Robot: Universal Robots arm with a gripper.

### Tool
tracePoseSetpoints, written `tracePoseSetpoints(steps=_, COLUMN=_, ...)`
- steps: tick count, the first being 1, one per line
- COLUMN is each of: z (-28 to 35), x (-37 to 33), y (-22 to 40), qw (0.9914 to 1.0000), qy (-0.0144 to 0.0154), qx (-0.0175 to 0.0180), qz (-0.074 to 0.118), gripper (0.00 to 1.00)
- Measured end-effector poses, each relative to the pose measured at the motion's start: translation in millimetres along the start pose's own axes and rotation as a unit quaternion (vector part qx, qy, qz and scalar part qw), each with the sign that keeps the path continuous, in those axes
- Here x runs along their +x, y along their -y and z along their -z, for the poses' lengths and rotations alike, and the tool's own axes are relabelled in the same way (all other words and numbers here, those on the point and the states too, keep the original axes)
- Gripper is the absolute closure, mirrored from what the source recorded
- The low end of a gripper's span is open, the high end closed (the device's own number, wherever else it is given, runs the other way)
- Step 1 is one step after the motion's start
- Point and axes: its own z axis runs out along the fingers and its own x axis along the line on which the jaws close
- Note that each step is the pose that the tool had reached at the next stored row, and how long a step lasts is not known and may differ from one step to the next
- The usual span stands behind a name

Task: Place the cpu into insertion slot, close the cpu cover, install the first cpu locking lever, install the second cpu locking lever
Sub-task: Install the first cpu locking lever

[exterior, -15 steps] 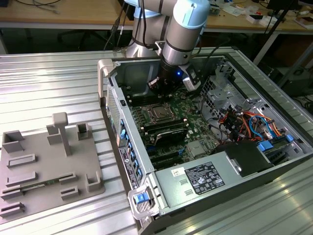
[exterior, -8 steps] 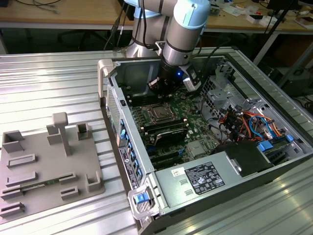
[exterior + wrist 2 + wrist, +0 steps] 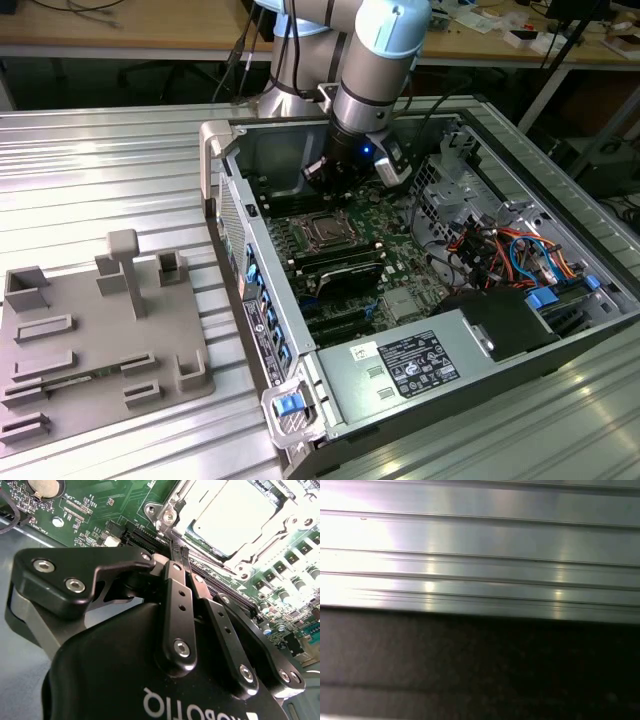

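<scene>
My gripper (image 3: 181, 555) hangs clenched, grasping nothing, just beside the one cpu (image 3: 235, 515) seated in its slot (image 3: 165, 515), cover (image 3: 240, 570) closed.

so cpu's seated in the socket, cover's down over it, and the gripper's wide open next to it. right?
Not quite. In the second wrist view the gripper is shut, its black fingers pressed together with nothing between them, beside the socket. The rest holds: the cpu sits in the insertion slot with the cpu cover down around it.
</scene>
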Motion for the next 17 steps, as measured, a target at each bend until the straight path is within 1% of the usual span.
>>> tracePoseSetpoints(steps=8, z=-1.1, x=0.0, y=0.3, qw=1.00000, qy=-0.0001, qx=0.0002, qz=0.000, gripper=0.89)
tracePoseSetpoints(steps=10, z=-1.9, x=0.1, y=0.6, qw=1.00000, qy=-0.0002, qx=0.0014, qz=0.000, gripper=0.89)
tracePoseSetpoints(steps=11, z=-1.8, x=0.0, y=0.5, qw=1.00000, qy=-0.0001, qx=0.0016, qz=0.000, gripper=0.89)
tracePoseSetpoints(steps=12, z=0.1, x=0.0, y=0.4, qw=1.00000, qy=-0.0001, qx=0.0016, qz=0.000, gripper=0.89)
tracePoseSetpoints(steps=17, z=0.3, x=0.1, y=0.8, qw=1.00000, qy=-0.0002, qx=0.0018, qz=0.000, gripper=0.89)
